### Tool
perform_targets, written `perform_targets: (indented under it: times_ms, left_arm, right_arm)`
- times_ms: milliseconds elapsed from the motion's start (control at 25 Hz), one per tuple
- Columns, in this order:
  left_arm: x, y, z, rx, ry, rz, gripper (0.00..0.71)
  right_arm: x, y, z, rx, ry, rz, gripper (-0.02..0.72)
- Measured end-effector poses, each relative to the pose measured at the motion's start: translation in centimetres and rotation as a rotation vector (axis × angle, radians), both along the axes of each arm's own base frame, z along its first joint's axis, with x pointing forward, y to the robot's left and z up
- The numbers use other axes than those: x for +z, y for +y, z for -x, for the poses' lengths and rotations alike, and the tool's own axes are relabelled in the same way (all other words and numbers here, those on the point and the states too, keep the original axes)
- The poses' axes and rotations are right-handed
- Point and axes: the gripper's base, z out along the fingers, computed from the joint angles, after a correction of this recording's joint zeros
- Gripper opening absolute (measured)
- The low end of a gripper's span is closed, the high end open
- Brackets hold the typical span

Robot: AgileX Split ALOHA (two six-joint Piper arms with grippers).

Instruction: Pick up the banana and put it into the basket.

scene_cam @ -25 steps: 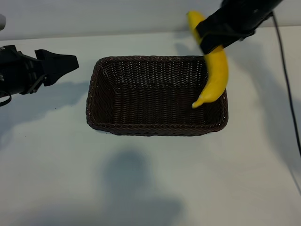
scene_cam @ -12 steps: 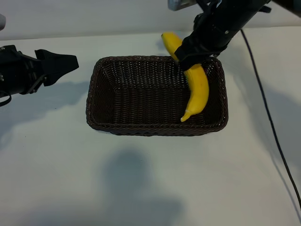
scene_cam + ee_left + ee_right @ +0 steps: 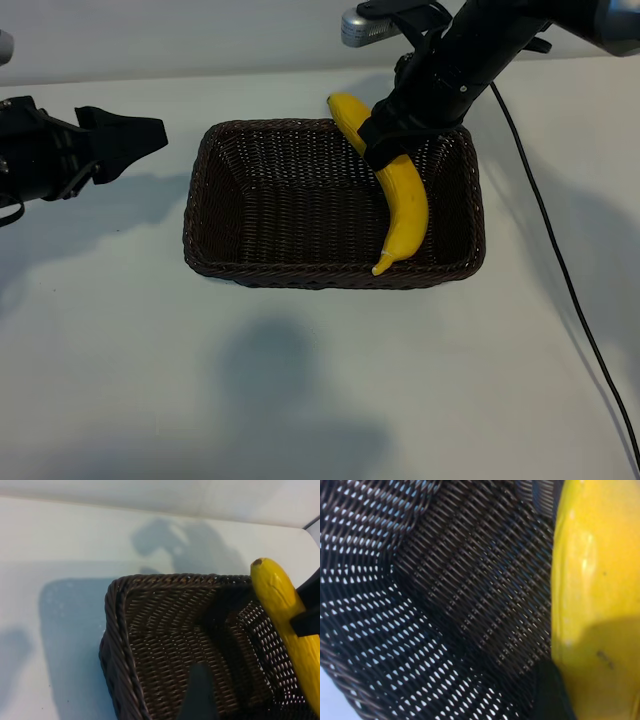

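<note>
Banana sat clamped across its upper part in my right gripper, the jaws closed onto its width, the fruit hanging steeply over the right half of the basket with its lower tip down near the front wall; I could not tell whether that tip touched the weave. My left gripper hovered over the table just left of the basket, jaws spread wide and holding nothing.
</note>
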Motion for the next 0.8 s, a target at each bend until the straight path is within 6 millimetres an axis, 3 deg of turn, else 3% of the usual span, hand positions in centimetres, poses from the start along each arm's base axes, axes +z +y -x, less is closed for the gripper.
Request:
perform_targets:
  times_ms: [200, 280, 480, 800]
  left_arm:
    - [0.0, 0.0, 0.0, -0.001, -0.001, -0.001, 0.610]
    - [0.0, 0.0, 0.0, -0.001, -0.002, -0.002, 0.610]
    - [0.0, 0.0, 0.0, -0.002, -0.003, -0.003, 0.610]
    - [0.0, 0.0, 0.0, -0.002, -0.003, -0.003, 0.610]
  right_arm:
    - [0.1, 0.1, 0.0, -0.018, 0.009, -0.011, 0.671]
    - [0.2, 0.1, 0.0, -0.027, 0.012, -0.015, 0.705]
    - [2.1, -0.1, 0.5, -0.048, -0.013, -0.035, 0.688]
    - [8.6, -1.3, 3.3, -0.032, -0.091, -0.073, 0.661]
